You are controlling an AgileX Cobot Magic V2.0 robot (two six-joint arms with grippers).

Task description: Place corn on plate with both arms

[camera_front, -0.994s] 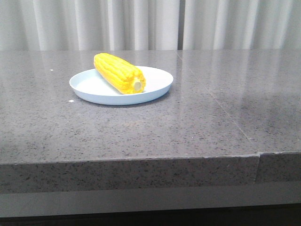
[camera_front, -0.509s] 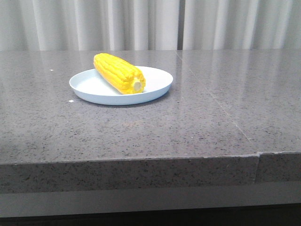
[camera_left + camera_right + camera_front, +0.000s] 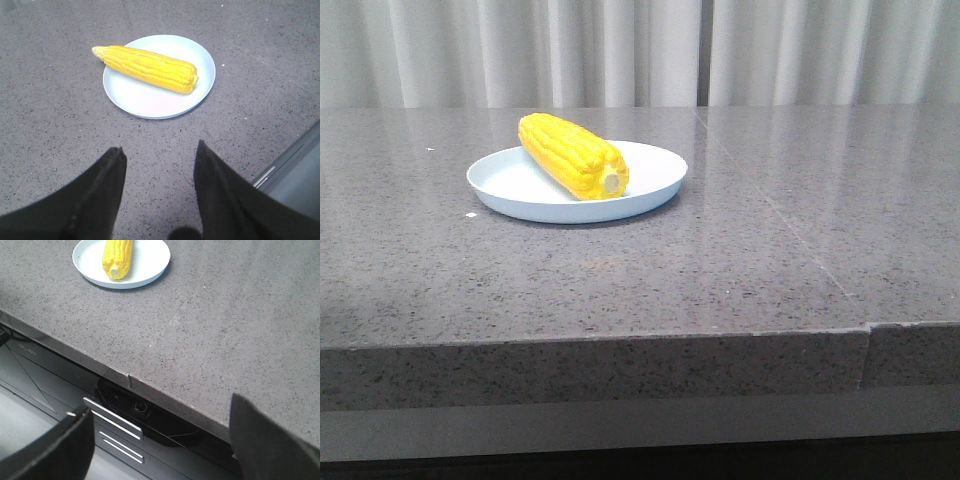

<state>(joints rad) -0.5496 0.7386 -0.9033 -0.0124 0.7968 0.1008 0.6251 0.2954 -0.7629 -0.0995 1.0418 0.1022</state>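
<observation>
Light is even and soft, fairly bright. My front view shows pale sheen on the counter toward its far right corner and a thin shadow under the plate. My left gripper's fingers look dark and slightly blurred.

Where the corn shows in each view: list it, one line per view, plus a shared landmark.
Front view: the corn lies left of centre, on the plate.
Left wrist view: upper centre, tapered tip overhanging the rim.
Right wrist view: top edge, left of centre, stub end facing the camera.
Shared landmark: the plate, on the grey table.
</observation>
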